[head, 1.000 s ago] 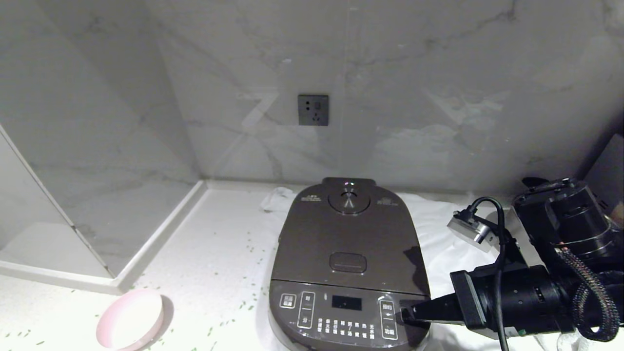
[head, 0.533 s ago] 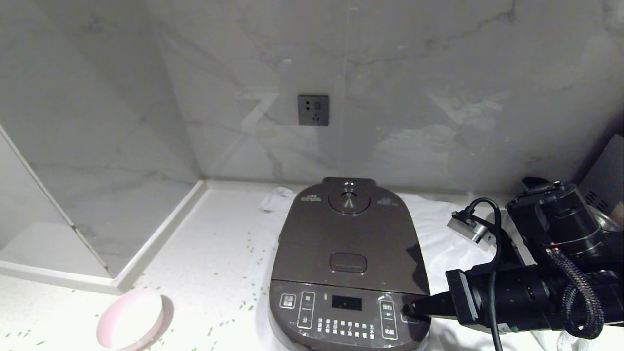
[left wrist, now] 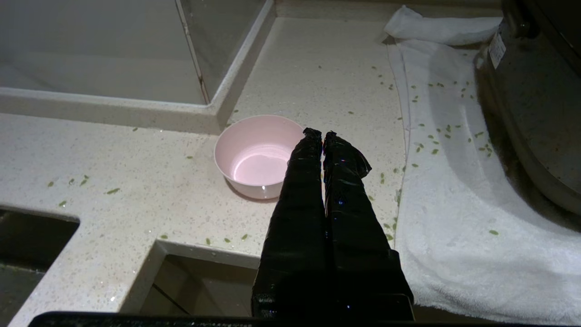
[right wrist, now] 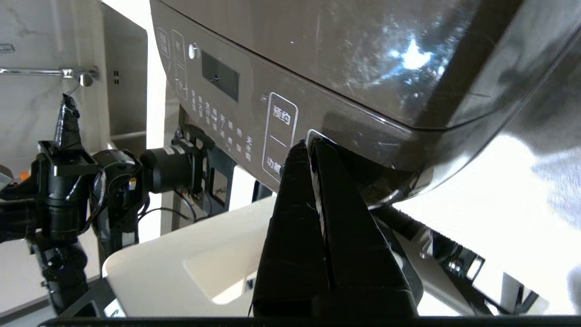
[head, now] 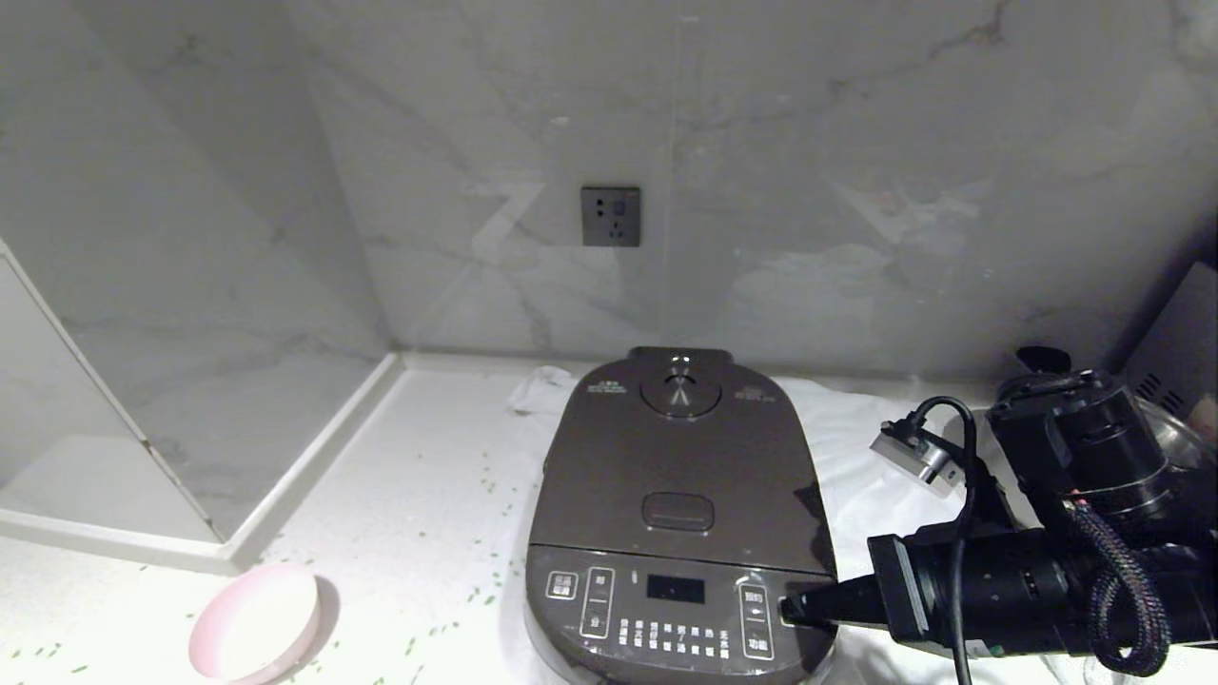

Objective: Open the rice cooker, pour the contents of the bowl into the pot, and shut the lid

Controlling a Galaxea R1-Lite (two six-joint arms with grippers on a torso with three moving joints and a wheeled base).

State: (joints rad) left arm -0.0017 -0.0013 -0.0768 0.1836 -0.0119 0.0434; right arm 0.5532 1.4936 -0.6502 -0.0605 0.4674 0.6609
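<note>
Risk sits at the front panel of the large dark brown-grey rounded rice cooker, which stands at about 6 o'clock in the head view on a white towel, its dark brown hinged lid down and flat. The right gripper, clenched on nothing, rests its tips against the panel's 3 o'clock end; a nudge there could press a labelled button and start a programme, or slide the cooker on the loose cloth. The small pale pink round bowl stands at 8 o'clock from the cooker, well apart, and looks empty, while tiny bright green grain-like bits lie scattered over counter and towel, so part of the load seems spilled. The left gripper, also clenched and empty, hovers high above the counter, well short of the bowl. The wrist view shows panel writing: "预约" reads clearly, "功能" below is partly hidden, and the smaller rows are too fine to read
</note>
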